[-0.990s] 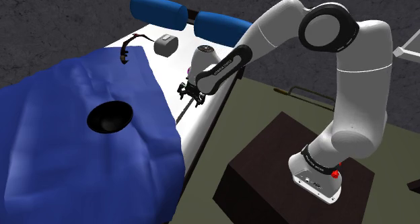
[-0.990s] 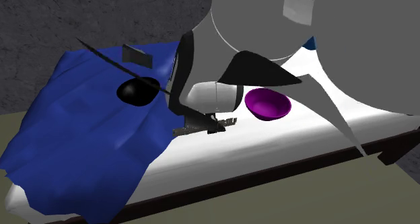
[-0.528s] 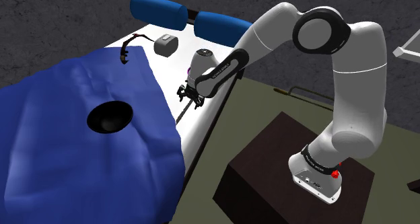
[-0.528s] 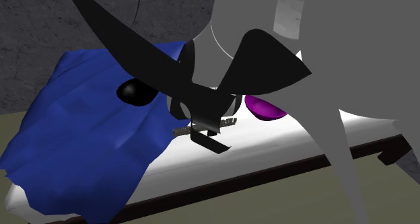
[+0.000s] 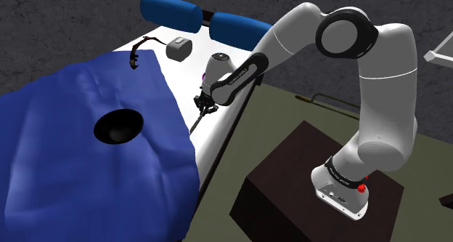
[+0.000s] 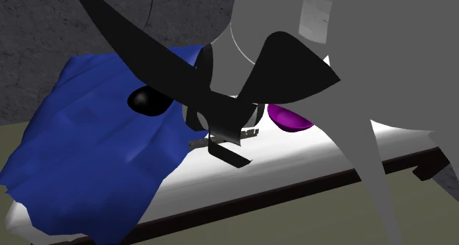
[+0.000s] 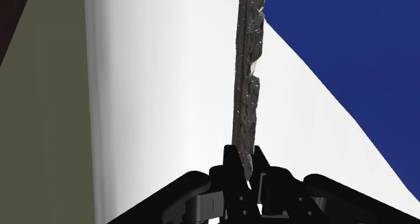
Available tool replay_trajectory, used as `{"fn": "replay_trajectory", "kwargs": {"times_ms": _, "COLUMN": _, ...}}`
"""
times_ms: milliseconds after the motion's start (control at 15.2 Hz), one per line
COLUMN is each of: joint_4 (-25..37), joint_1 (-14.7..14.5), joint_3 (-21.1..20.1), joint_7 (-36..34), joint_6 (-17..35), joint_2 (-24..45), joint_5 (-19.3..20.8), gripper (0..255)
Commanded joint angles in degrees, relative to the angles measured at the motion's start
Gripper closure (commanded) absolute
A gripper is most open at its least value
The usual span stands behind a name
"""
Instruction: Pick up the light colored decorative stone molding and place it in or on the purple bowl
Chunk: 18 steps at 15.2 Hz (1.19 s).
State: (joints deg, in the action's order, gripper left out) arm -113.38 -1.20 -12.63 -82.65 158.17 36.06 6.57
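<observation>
Gripper [image 7: 246, 165] now pinches the stone molding [image 7: 247, 88], jaws spread 0.5 s ago; lift toward purple bowl [image 6: 289, 121] may begin.

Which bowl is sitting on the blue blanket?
The black bowl sits on the blue blanket; the purple bowl rests on the white sheet instead.

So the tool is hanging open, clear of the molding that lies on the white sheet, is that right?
Not quite. The tool is shut on the molding and clasps the strip's near end, as the wrist view shows. The rest holds: the molding lies on the white sheet.
</observation>
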Motion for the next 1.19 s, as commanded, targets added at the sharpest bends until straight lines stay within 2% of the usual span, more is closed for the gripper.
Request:
{"fn": "replay_trajectory", "kwargs": {"times_ms": 0, "joint_4": 0.0, "joint_1": 0.0, "joint_3": 0.0, "joint_7": 0.0, "joint_6": 0.0, "joint_2": 0.0, "joint_5": 0.0, "gripper": 255}}
{"fn": "replay_trajectory", "kwargs": {"times_ms": 330, "joint_4": 0.01, "joint_1": 0.0, "joint_3": 0.0, "joint_7": 0.0, "joint_6": 0.0, "joint_2": 0.01, "joint_5": 0.0, "gripper": 255}}
{"fn": "replay_trajectory", "kwargs": {"times_ms": 1122, "joint_4": -1.25, "joint_1": 1.69, "joint_3": -2.11, "joint_7": 0.89, "joint_6": -6.33, "joint_2": -7.59, "joint_5": -1.92, "gripper": 255}}
